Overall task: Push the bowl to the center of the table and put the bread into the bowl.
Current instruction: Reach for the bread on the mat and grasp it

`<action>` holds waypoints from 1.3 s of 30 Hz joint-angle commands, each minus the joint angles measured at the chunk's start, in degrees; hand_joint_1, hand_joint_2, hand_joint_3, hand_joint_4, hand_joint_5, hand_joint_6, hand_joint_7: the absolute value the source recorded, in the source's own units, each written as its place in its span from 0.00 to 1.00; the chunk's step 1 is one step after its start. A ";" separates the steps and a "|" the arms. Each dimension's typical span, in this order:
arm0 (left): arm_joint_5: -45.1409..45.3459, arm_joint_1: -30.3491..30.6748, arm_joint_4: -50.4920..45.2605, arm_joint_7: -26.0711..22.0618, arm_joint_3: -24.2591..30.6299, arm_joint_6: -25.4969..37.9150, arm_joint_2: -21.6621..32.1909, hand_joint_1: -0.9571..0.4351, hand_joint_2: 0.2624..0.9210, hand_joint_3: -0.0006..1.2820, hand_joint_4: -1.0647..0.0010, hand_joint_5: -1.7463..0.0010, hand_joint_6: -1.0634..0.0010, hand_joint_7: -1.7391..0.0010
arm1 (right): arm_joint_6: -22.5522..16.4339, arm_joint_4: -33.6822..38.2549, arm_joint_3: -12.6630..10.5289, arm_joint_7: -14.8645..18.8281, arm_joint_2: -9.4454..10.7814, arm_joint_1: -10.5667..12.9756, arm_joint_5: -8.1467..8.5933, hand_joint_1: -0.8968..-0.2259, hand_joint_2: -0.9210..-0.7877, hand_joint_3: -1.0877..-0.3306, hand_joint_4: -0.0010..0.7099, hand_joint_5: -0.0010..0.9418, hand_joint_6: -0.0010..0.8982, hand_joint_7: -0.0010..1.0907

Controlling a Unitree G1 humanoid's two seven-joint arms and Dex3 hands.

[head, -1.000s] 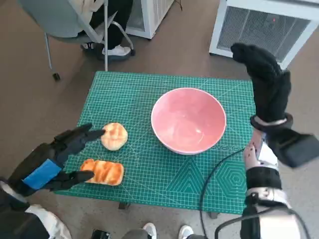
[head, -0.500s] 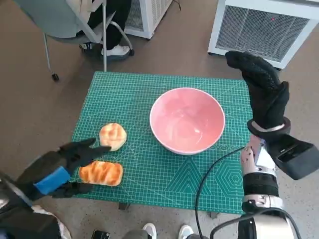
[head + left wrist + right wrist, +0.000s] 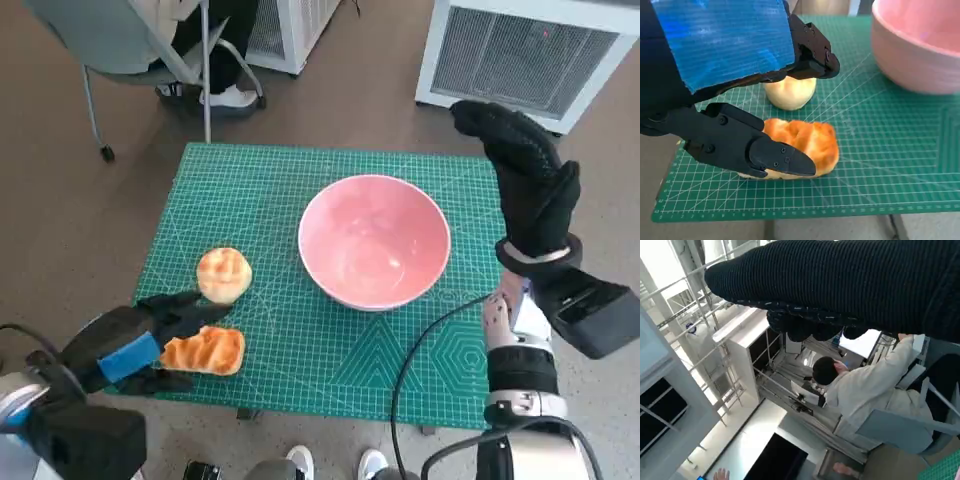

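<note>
L robot hand (image 3: 150,335) moved onto long bread (image 3: 203,351) (fingers straddling, not yet gripping).

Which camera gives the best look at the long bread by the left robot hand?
The left wrist view: the long bread fills the middle, close up, with the left robot hand around its near end. The head view shows it small, near the mat's front edge. The right wrist view doesn't show it.

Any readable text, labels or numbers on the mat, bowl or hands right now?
None can be read.
Cutting mat: only white grid lines and ruler ticks along its edge; no legible numbers.
Pink bowl: plain.
Blue tape on the left hand: blank.
Right hand: plain knit glove.
</note>
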 commanded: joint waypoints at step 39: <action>-6.57 -7.91 9.02 2.92 -4.17 -2.58 -1.36 0.69 1.00 0.06 0.40 0.21 0.36 0.46 | 0.57 -1.06 -0.03 -0.12 1.28 2.89 1.65 0.43 0.00 0.50 0.50 0.00 0.38 0.06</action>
